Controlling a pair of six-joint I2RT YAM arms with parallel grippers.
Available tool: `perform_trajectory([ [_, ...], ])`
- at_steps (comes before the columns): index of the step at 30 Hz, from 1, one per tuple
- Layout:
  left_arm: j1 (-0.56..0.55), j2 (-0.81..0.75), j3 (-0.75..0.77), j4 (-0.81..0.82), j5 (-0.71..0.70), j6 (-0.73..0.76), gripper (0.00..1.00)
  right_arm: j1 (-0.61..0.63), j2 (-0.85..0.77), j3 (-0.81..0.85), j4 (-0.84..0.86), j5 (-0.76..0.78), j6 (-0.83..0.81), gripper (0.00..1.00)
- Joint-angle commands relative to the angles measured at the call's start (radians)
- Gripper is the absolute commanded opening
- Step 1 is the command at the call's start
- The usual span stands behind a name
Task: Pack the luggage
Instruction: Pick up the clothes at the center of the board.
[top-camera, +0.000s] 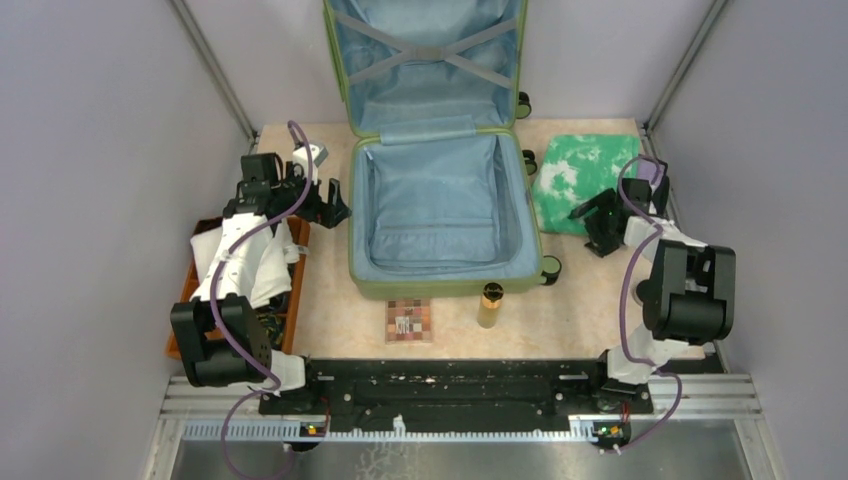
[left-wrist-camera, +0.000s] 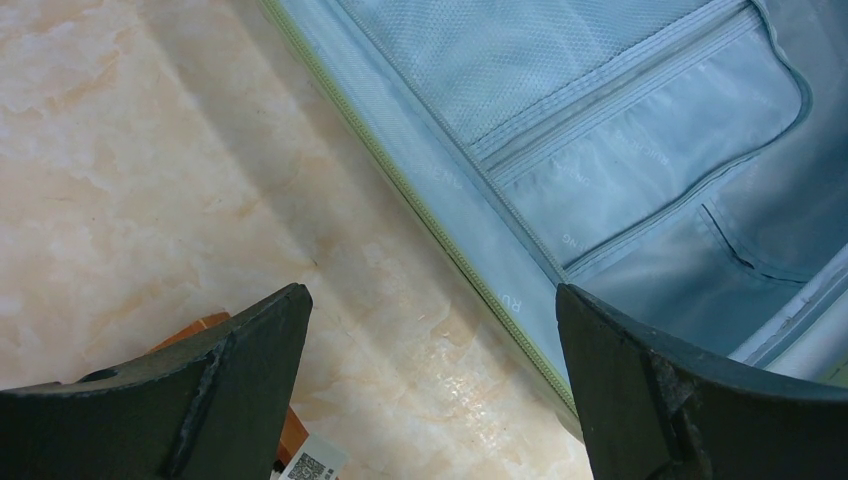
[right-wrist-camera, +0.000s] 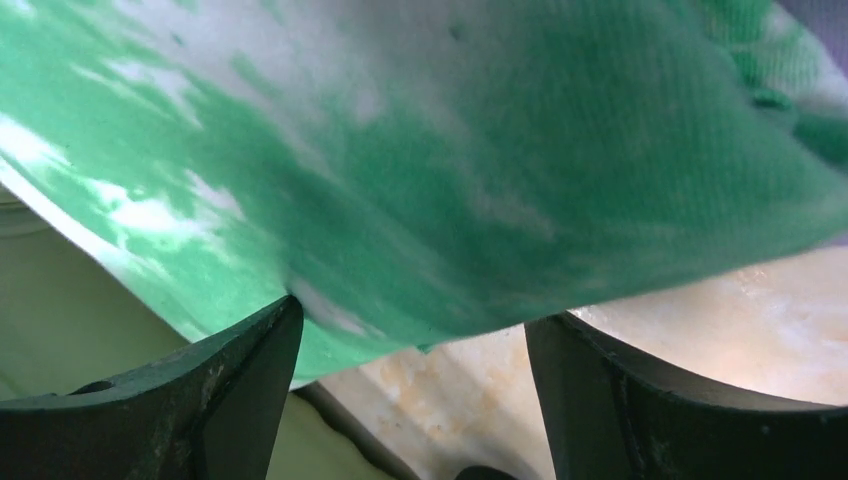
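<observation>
At the middle of the counter (top-camera: 330, 300) the large light-green hard-shell suitcase (top-camera: 440, 288) lies open. The folded green-and-white cloth (top-camera: 585, 180) is best pinched deep by the right gripper (right-wrist-camera: 410, 320); its jaws, like the left gripper's (left-wrist-camera: 430, 300), are spread, nothing clamped.

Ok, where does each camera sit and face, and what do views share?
Top external: above and behind the arms, looking down at table, open suitcase, green cloth; both arms show.
Left wrist: on left arm, facing the suitcase's lining; open left gripper shows.
Right wrist: on right arm, facing the cloth's edge; open right gripper shows.
Shared: suitcase in top and left; cloth in top and right.
</observation>
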Motion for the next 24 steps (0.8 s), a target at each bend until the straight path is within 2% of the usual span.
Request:
perform_trajectory([
  [1,-0.002,-0.031,0.012,0.003,0.007,0.02,0.98,0.02,0.039,0.016,0.088,0.078,0.036,0.81],
  [6,-0.002,-0.026,0.027,-0.004,0.005,0.018,0.98,0.02,0.064,-0.003,0.221,0.101,0.063,0.76],
  [11,-0.004,-0.023,0.028,-0.007,0.008,0.008,0.98,0.023,0.027,-0.087,0.425,0.047,0.127,0.72],
  [16,-0.009,-0.016,0.033,-0.013,0.017,-0.006,0.98,0.025,-0.01,-0.133,0.526,0.022,0.16,0.64],
  [18,-0.012,-0.017,0.033,-0.014,0.017,-0.007,0.98,0.025,-0.01,-0.133,0.53,0.022,0.162,0.57],
  [24,-0.014,-0.016,0.05,-0.032,0.013,0.001,0.98,0.025,-0.089,-0.132,0.559,0.014,0.145,0.21],
])
